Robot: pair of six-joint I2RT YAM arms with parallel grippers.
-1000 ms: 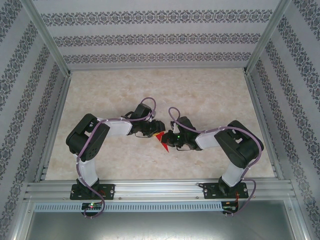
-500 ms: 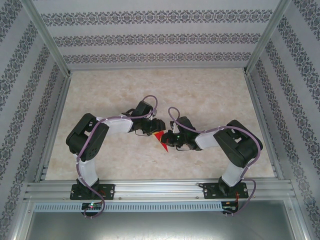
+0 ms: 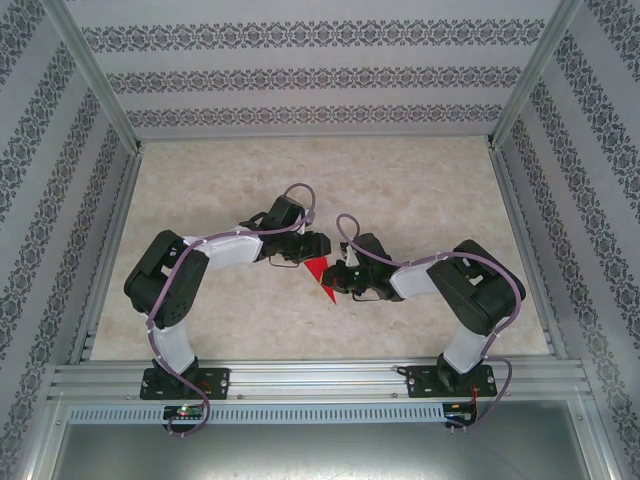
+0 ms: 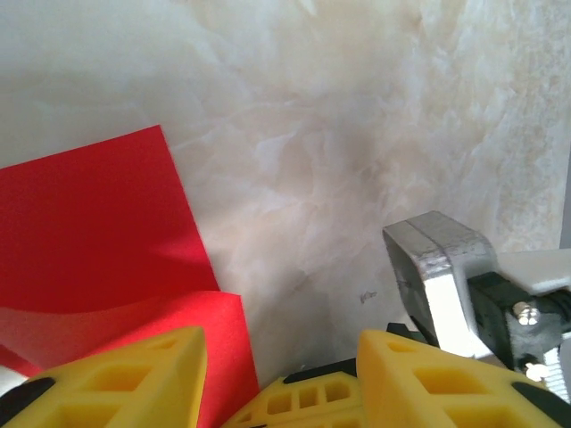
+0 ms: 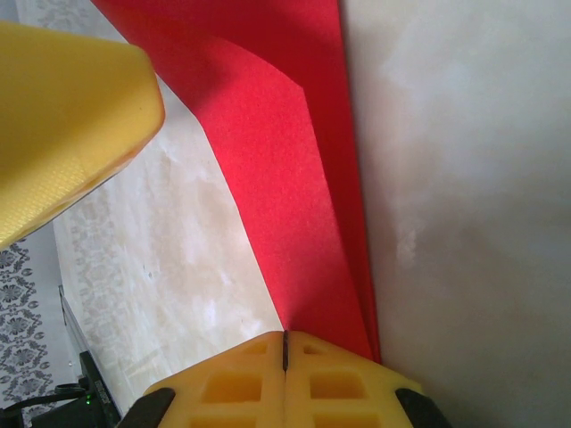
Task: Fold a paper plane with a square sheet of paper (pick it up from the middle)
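Patterned walls [image 3: 320,75] close in the surface [image 3: 420,190] at 9, 12 and 3 o'clock, and an aluminium frame [image 3: 320,378] runs along the edge at 6. The left arm [image 3: 170,285] and right arm [image 3: 470,295] bend inward and nearly meet at the centre, crowding each other there. Bare marble lies open toward 12, 9 and 3 o'clock.

The paper plane [image 3: 320,277], a creased red piece pointing toward 5 o'clock, sits at the centre between the two grippers. The right gripper [image 5: 285,343] at its 3 o'clock is pinched closed on its folded edge. The left gripper [image 4: 277,361] at its 11 o'clock stands partly parted, with a red flap reaching into the gap. Whether the flap touches a finger I cannot tell.
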